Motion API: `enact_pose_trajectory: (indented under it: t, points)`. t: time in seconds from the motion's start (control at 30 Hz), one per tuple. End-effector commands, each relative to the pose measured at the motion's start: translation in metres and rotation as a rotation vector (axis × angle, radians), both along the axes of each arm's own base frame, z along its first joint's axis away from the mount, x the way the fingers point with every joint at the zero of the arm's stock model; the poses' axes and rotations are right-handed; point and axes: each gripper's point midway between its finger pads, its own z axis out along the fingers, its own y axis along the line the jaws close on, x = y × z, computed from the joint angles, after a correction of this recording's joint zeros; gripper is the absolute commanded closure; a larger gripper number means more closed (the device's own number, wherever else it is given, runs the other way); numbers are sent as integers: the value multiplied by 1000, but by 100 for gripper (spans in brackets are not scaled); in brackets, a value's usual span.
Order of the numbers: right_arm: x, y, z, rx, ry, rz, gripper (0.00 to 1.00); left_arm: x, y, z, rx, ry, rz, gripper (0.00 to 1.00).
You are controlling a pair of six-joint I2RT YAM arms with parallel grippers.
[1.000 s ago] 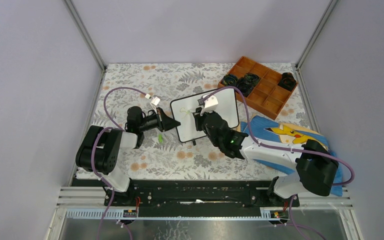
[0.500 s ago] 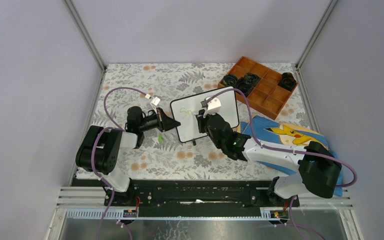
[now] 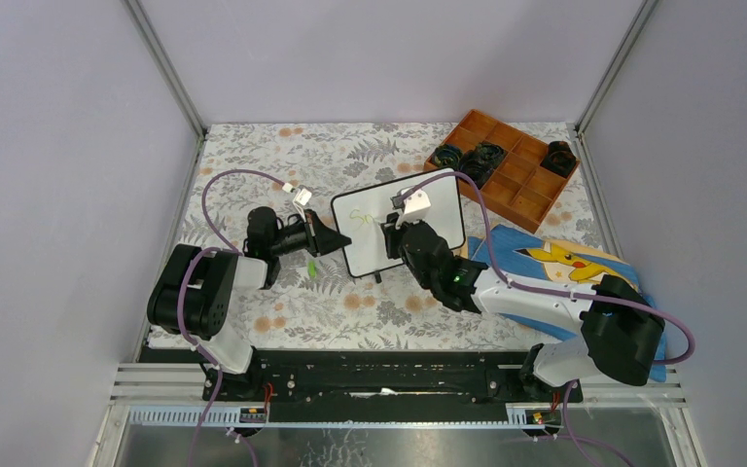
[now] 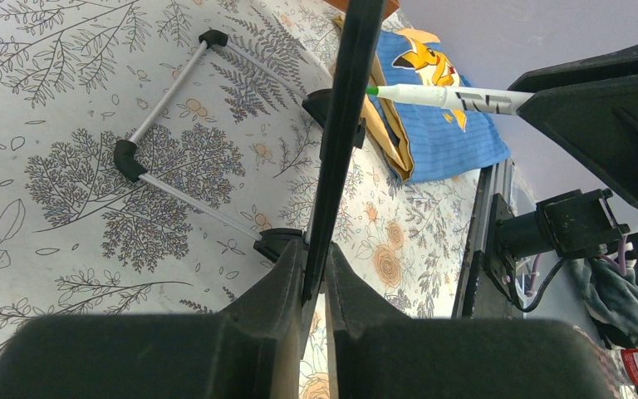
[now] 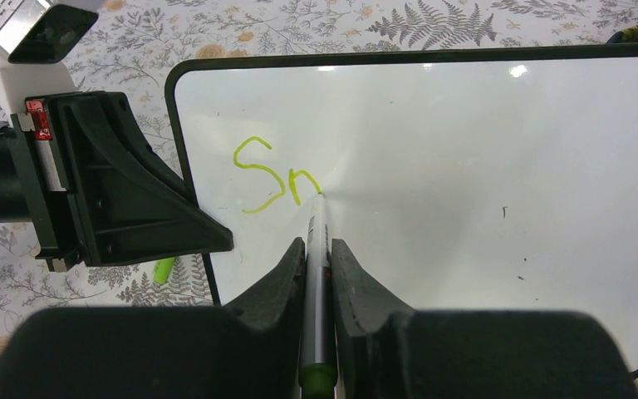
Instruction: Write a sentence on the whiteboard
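The whiteboard stands tilted at the table's middle; it fills the right wrist view and shows edge-on in the left wrist view. My left gripper is shut on its left edge. My right gripper is shut on a green-tipped marker, whose tip touches the board. The marker also shows in the left wrist view. Green writing reads "Sn" at the board's upper left.
A wooden compartment tray with black items stands at the back right. A blue Pikachu cloth lies right of the board. A green marker cap lies on the floral cloth below my left gripper.
My right gripper has barely moved along the board with the marker; green writing was already there at the board's upper left. The left arm has not moved.
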Motion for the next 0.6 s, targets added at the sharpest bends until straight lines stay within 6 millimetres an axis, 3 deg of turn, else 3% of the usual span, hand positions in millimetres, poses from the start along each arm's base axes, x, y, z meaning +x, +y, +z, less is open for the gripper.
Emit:
enact_pose_trajectory:
  t: [0.0,0.57]
  points:
    - [14,-3,23,16,-40,-43,100,1,1,-10,31,28,17,100]
    - [25,-8,31,21,-52,-71,100,0,-1,-11,36,32,11,100]
